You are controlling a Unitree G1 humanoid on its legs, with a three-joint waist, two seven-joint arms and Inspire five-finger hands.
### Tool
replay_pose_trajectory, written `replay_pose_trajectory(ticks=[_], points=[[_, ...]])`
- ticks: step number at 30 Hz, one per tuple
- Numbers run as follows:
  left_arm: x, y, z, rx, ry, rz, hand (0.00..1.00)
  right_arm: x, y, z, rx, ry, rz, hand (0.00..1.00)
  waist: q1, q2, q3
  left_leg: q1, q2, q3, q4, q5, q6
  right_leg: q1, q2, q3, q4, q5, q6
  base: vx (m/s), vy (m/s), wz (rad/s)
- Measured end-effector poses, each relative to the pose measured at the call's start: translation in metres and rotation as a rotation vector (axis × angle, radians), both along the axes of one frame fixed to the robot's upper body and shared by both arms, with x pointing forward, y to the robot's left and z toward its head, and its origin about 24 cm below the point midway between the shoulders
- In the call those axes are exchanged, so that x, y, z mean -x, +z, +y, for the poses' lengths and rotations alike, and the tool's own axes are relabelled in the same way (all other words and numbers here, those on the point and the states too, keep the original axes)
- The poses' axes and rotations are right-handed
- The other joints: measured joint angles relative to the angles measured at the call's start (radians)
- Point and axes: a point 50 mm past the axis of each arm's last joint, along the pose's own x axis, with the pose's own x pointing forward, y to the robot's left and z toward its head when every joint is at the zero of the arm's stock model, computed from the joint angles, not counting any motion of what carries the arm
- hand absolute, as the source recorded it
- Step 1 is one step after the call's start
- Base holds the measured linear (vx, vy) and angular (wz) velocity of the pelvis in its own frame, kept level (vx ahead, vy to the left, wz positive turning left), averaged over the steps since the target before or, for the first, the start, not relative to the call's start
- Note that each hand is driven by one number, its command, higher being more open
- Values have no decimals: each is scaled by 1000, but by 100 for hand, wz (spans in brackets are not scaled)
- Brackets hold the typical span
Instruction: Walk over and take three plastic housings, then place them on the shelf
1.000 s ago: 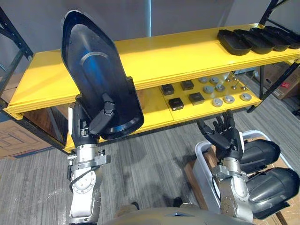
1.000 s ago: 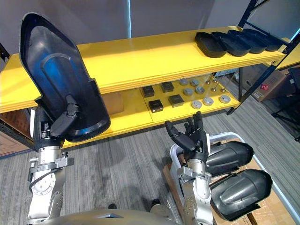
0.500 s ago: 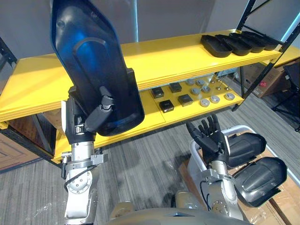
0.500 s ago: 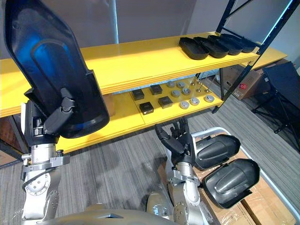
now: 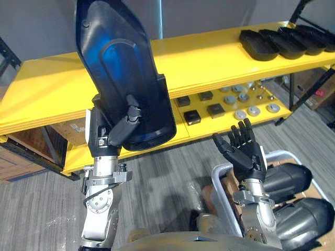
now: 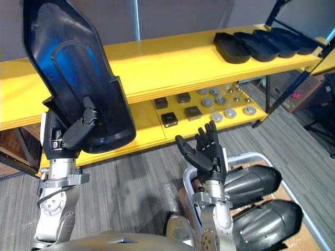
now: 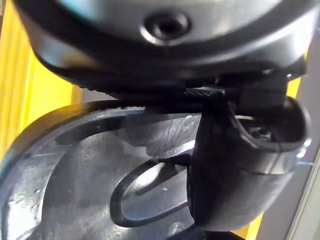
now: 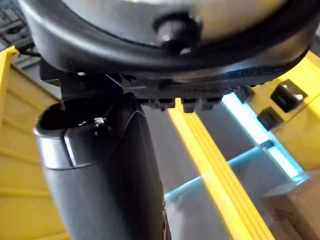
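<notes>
Eye views: the left hand (image 5: 112, 135) clasps a black housing (image 5: 119, 68) upright before the yellow shelf (image 5: 209, 56); the right hand (image 5: 244, 152) is spread, empty. Left wrist view: thumb (image 7: 235, 170) pressed into its glossy hollow; likely light, stiff, slippery, so grip its wide base.

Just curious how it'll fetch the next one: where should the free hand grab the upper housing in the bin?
Probably its end wall nearest the open right hand, coming from above: the upper housing lies domed side up, too broad and smooth to wrap.
</notes>
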Motion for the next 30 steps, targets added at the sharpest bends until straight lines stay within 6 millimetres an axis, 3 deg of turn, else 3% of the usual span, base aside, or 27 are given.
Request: replay_pose_trajectory(ticks=[3,6,8,10,13,14,16,17,18,19,20,22,23,24,25,30], points=[[-2,-9,2,3,20,42,0,0,1,-6,12,-12,-7,100,7,-7,-19,-38,0,32,76,49,37,26,5,-6,-53,5,-4,100,-131,12],[2,-17,4,8,38,87,0,-2,3,-10,47,21,-21,100,8,7,-16,-172,47,21,400,74,65,83,31,-6,-95,1,-22,105,-89,-9],[8,-24,6,8,45,125,0,-1,3,-7,48,45,-23,100,15,22,-1,-295,119,-27,727,156,54,168,77,6,-114,-24,-63,170,-47,-33],[10,-29,7,2,30,149,0,-2,4,-7,47,43,-37,100,28,31,-4,-323,115,-25,777,100,42,220,82,29,-138,-32,-74,191,5,-48],[11,-28,8,-20,5,138,0,-5,8,-5,47,54,-63,100,40,23,-1,-317,67,32,539,30,46,265,58,69,-166,-35,-68,245,64,-40],[12,-29,9,-27,-2,140,0,-10,11,-1,45,71,-84,100,40,7,1,-308,21,33,332,39,31,268,25,88,-157,-39,-44,274,116,-31],[12,-30,9,-21,-13,142,0,-15,15,3,47,89,-104,100,42,-3,10,-291,-5,21,150,92,9,282,-5,112,-152,-54,-19,256,177,-37],[12,-30,8,-15,-23,140,0,-15,16,4,53,97,-113,100,43,-1,10,-278,-4,12,63,145,-4,298,-18,127,-136,-78,8,341,298,-39],[12,-30,7,-7,-35,138,0,-15,16,2,69,101,-113,100,42,18,6,-258,5,8,16,222,-10,315,-19,142,-106,-114,36,299,294,-34],[12,-29,6,-3,-44,134,0,-15,17,1,78,101,-115,100,41,37,0,-249,13,7,14,289,-14,316,-19,153,-85,-140,52,263,323,-29],[11,-29,6,0,-51,132,0,-16,14,4,58,95,-101,100,38,-1,0,-243,-15,24,62,280,-39,317,-56,170,-39,-177,67,182,245,-21],[7,-26,7,26,-56,111,0,-20,18,9,49,106,-120,100,39,-47,8,-246,-51,66,112,213,-14,314,-108,207,-38,-174,74,214,295,-32],[6,-25,7,32,-57,107,0,-22,19,11,47,112,-129,100,39,-52,11,-247,-57,75,127,197,-8,317,-119,212,-41,-167,85,193,301,-44],[4,-24,8,46,-53,108,0,-25,21,12,40,113,-141,100,37,-55,11,-246,-61,95,151,170,3,317,-134,211,-45,-146,108,117,231,-35],[3,-23,7,47,-55,105,0,-25,22,13,28,102,-145,100,32,-55,9,-237,-69,107,145,156,4,317,-146,205,-51,-120,110,124,259,-32],[-5,-21,5,5,-54,137,0,-24,21,18,-15,71,-150,100,23,-44,3,-190,-89,149,11,200,17,293,-161,123,-110,11,100,56,143,-22]])
